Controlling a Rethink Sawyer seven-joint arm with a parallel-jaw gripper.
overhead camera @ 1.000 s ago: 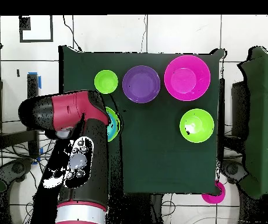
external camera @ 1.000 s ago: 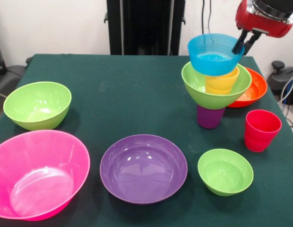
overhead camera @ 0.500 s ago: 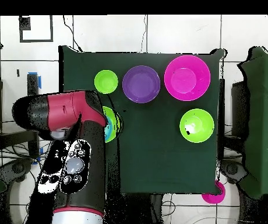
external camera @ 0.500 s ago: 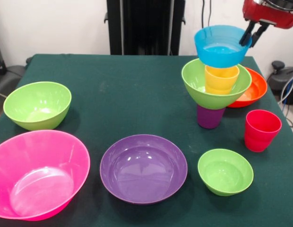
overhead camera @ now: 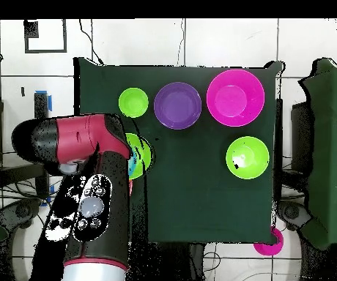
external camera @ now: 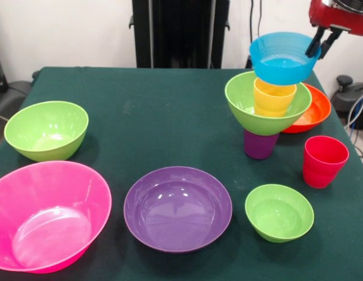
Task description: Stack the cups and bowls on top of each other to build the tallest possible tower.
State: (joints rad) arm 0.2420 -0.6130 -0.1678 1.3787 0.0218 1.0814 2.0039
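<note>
The tower stands at the right of the front view: a purple cup (external camera: 260,146) at the base, a lime green bowl (external camera: 247,108) on it, and a yellow-orange cup (external camera: 274,98) inside that bowl. A blue bowl (external camera: 284,58) hangs just above the yellow cup, shifted a little right of it. My gripper (external camera: 320,47) is shut on the blue bowl's right rim. A red cup (external camera: 325,161) stands alone near the right edge. In the overhead view my arm (overhead camera: 83,146) hides the gripper and most of the tower; only part of the tower's green bowl (overhead camera: 142,152) shows.
An orange-red bowl (external camera: 316,108) sits behind the tower. A small green bowl (external camera: 279,212), a wide purple bowl (external camera: 177,208), a large pink bowl (external camera: 47,213) and a green bowl (external camera: 47,130) rest on the green table (external camera: 164,123).
The gripper has carried the blue bowl upward and to the right, off the yellow cup's rim. The rest of the tower and the other bowls have not moved.
</note>
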